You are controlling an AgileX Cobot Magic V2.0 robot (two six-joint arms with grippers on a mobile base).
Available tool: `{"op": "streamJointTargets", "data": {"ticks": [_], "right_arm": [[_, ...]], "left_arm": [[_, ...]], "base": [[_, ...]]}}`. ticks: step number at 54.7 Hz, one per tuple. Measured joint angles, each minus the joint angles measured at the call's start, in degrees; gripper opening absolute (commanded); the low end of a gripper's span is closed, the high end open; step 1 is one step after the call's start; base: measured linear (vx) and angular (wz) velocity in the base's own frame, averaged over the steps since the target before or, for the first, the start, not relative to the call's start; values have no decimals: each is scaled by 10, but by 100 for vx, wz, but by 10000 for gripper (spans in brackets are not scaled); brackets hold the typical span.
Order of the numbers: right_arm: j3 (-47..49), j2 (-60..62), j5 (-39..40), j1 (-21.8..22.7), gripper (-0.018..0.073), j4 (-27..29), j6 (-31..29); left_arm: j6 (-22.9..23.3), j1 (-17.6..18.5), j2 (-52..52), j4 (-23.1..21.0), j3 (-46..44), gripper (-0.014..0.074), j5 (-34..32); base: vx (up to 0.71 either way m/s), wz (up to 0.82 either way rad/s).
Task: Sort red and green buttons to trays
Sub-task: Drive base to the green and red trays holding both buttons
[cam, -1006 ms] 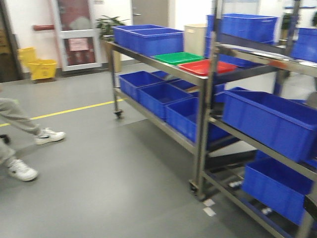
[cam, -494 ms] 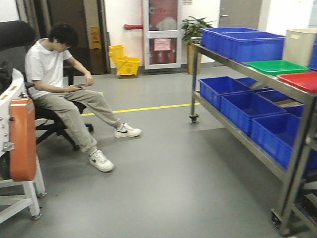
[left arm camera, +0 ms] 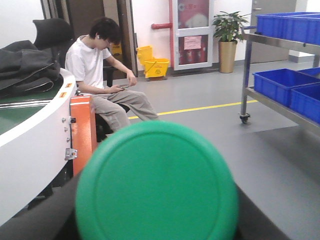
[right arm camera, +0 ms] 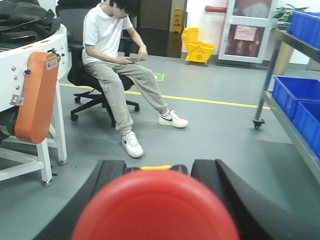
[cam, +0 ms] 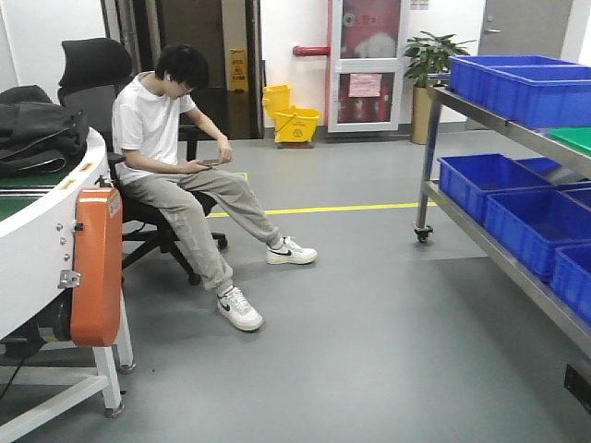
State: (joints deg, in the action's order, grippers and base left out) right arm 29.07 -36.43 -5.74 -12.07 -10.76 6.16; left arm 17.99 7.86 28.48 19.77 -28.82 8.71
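Observation:
In the left wrist view the green button fills the lower middle, its domed cap facing the camera. My left gripper is shut on it, with dark fingers showing at both sides. In the right wrist view the red button sits between the black fingers of my right gripper, which is shut on it. Only a sliver of the green tray shows, on the rack's top shelf at the right edge of the front view. The red tray is out of view. Only a dark bit of my right gripper shows in the front view, at the lower right edge.
A person sits on an office chair at centre left, legs stretched out. A white curved conveyor with an orange guard stands at left. A steel rack with blue crates runs along the right. A yellow mop bucket stands at the back.
The front view has swung left. The rack with both trays slid off to the right. The seated person and the conveyor came into view.

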Motion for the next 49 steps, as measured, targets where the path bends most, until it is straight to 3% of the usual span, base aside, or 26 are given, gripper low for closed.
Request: {"op": "streamJointTargets", "data": {"ticks": [49], "right_arm": [[0,-3,-2,0,-9,0,0]], "left_arm": [[0,0,1,0,0,-3,0]], "base": [[38,5]]}}
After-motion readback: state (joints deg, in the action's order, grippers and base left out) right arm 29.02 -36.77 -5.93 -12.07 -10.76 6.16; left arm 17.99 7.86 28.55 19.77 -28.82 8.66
